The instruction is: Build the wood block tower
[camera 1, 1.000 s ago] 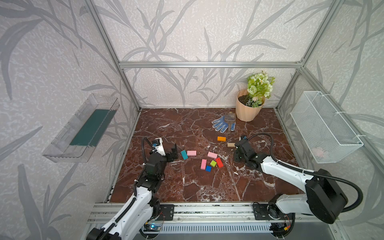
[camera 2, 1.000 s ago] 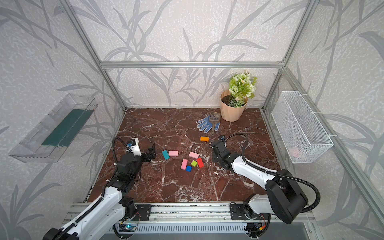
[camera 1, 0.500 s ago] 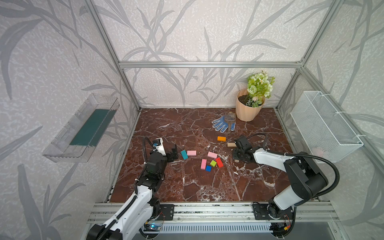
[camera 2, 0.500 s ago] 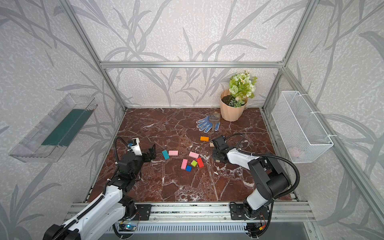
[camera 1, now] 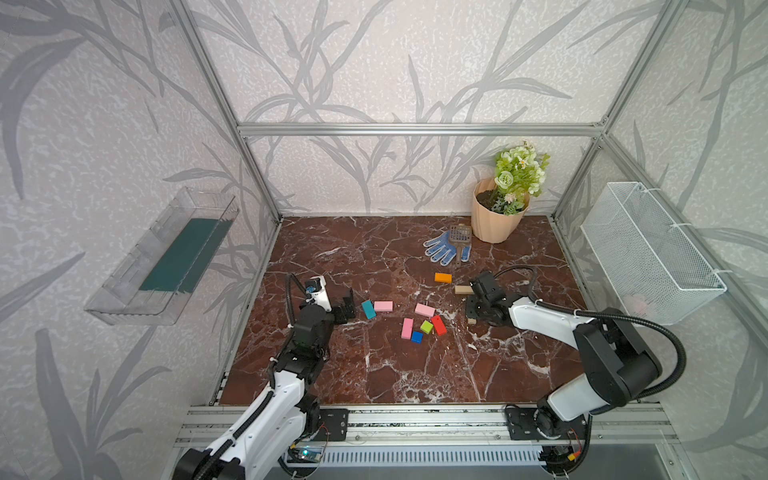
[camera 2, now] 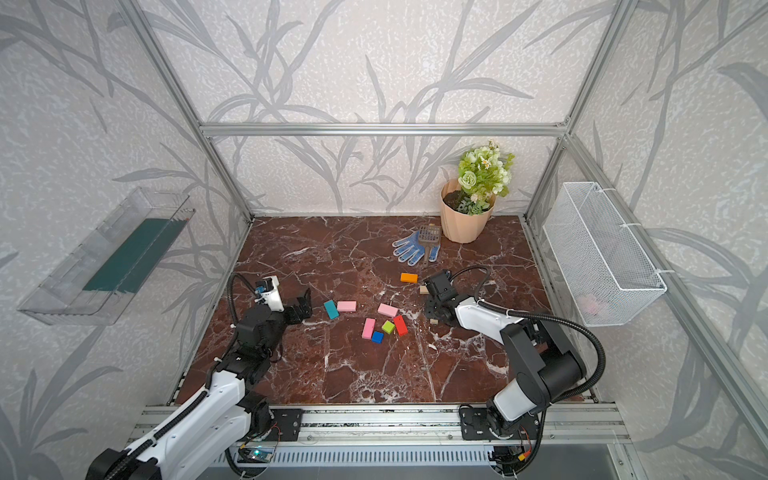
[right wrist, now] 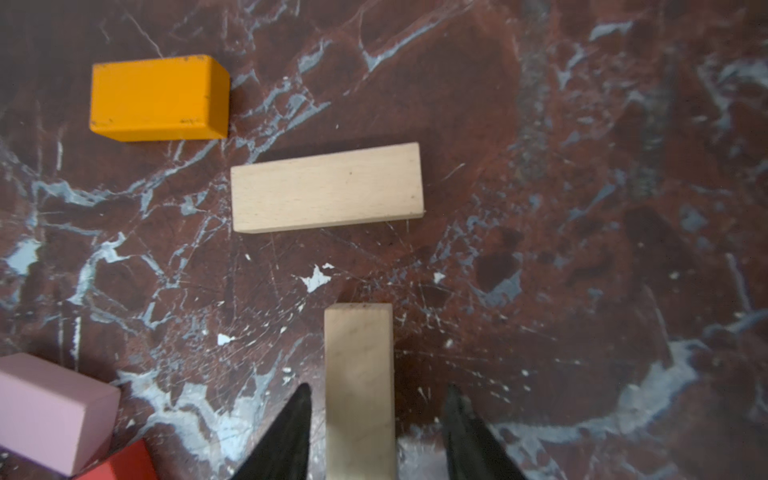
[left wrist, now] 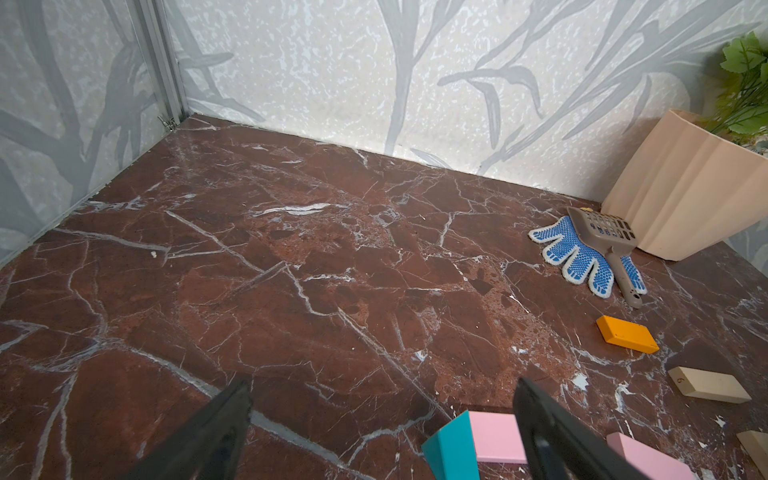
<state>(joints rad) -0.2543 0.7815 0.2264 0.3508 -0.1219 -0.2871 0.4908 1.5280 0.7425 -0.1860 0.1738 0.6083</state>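
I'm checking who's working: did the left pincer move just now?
No. The left pincer stays open in a top view, just as close to the teal block as before.

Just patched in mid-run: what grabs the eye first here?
Bright wood blocks lie scattered in the middle, nothing stacked. The right tool straddles a tan block, jaws open with gaps either side. A flowerpot and blue glove sit near the far right corner.
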